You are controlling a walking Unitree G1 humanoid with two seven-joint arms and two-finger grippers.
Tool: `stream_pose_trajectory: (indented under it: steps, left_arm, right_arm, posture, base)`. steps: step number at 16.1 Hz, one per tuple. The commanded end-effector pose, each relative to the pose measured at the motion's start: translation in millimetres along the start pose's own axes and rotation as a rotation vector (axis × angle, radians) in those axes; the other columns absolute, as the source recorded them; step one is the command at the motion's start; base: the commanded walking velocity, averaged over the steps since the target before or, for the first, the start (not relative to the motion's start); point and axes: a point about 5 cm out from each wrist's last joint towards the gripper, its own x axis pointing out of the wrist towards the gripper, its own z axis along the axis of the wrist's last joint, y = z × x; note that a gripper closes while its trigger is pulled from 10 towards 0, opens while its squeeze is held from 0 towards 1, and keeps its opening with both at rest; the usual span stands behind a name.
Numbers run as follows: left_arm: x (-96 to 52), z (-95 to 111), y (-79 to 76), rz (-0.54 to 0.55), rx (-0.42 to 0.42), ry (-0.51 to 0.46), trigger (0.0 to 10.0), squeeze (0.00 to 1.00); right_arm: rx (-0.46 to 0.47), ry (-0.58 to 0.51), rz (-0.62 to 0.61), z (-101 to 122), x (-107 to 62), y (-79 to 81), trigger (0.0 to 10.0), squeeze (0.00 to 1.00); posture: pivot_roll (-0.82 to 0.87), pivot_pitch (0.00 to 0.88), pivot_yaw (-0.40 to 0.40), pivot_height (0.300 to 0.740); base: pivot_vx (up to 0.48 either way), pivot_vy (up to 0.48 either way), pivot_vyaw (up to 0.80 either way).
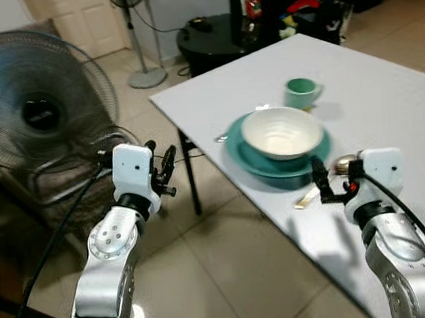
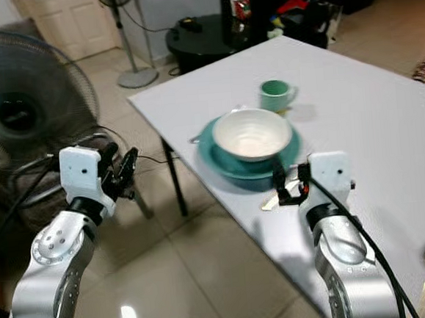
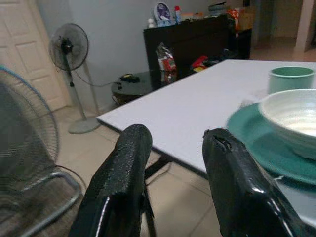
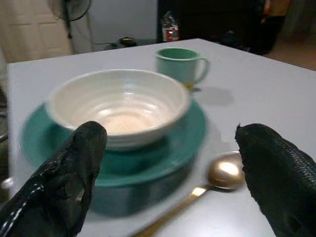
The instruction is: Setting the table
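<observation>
The white worktop (image 1: 385, 108) is standing on a tiled floor (image 1: 228, 268), with one corner pointing toward a large fan (image 1: 39, 106) on the robot's left. Near the worktop's closest edge, a teal plate (image 1: 250, 156) is lying flat with a white bowl (image 1: 282, 131) sitting upright on it. A teal mug (image 1: 301, 91) is standing just beyond the plate, apart from it, its handle turned to the robot's right.

The right end effector (image 1: 332, 183) is hovering over the worktop just in front of the plate, its two black fingers (image 4: 64, 182) spread wide apart and gripping nothing. In the right wrist view, the gold spoon (image 4: 217, 175) is lying on the worktop in the gap between those open fingers, touching neither. Its round bowl end is lying beside the plate's rim, on the side toward the robot's right. Its handle is running from there diagonally toward the near edge of the worktop and the robot's left, so the long axis is lying roughly alongside the plate's front rim.

The left end effector (image 1: 163, 170) is hanging off the worktop, over the floor beside the table's left edge, well apart from the dishes. Its fingers (image 3: 118, 182) are parted with nothing between them.
</observation>
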Motion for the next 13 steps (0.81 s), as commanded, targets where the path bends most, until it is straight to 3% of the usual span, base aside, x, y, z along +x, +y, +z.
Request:
stream_pose_trajectory:
  steps: [1, 4, 13]
  left_arm:
    - [1.3, -3.0, 1.7, 0.000, -0.002, 0.020, 10.0, 0.00]
    - [2.1, -3.0, 5.1, 0.008, -0.003, 0.024, 10.0, 0.00]
    - [-0.7, -1.2, 5.9, 0.037, -0.004, 0.028, 10.0, 0.00]
  right_arm:
    - [0.011, 0.003, 0.014, -1.0, 1.9, 0.6, 10.0, 0.00]
    - [-0.016, 0.003, 0.126, 0.4, 0.6, 12.5, 10.0, 0.00]
    - [0.000, 0.001, 0.153, 3.7, 10.0, 15.4, 10.0, 0.00]
  posture:
    - [0.01, 0.000, 0.081, 0.740]
    - [0.00, 0.000, 0.090, 0.740]
    - [0.05, 0.000, 0.050, 0.740]
  base:
    - [0.000, 0.364, 0.00]
    - [0.000, 0.366, 0.17]
    - [0.000, 0.365, 0.80]
